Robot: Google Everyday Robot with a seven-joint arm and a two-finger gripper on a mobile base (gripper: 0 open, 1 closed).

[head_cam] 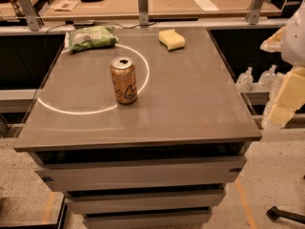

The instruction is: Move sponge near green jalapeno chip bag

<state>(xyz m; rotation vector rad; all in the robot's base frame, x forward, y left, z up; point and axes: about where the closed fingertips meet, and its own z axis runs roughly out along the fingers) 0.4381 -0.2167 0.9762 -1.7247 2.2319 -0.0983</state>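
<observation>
Grey table (190, 109): count 1, flat matte top on stacked grey tiers, near edge and both side edges in view. A thin white ring (145, 70) lies on the left half of the top. Wooden counter (167, 4) runs behind the far edge, with 3 metal brackets (143, 6) standing along it and papers and small dark items on it. Gripper (286, 101): count 1, pale yellow, at the right border of the view, off the table's right side and apart from everything on the top, partly cut off; open and holding nothing. Green jalapeno chip bag (90, 37): count 1, lying flat at the far left corner, crinkled, whitish label up. Gold-orange drink can (124, 80): count 1, upright, top opened, left of centre inside the ring. Sponge (171, 39): count 1, pale yellow, wavy sides, lying near the far edge right of centre, well apart from the bag, bare tabletop between the two. Right half and near half of the top hold nothing else. Clear plastic bottles (245, 78): 2 visible, low beside the table's right edge. Floor (281, 175) pale and speckled.
</observation>
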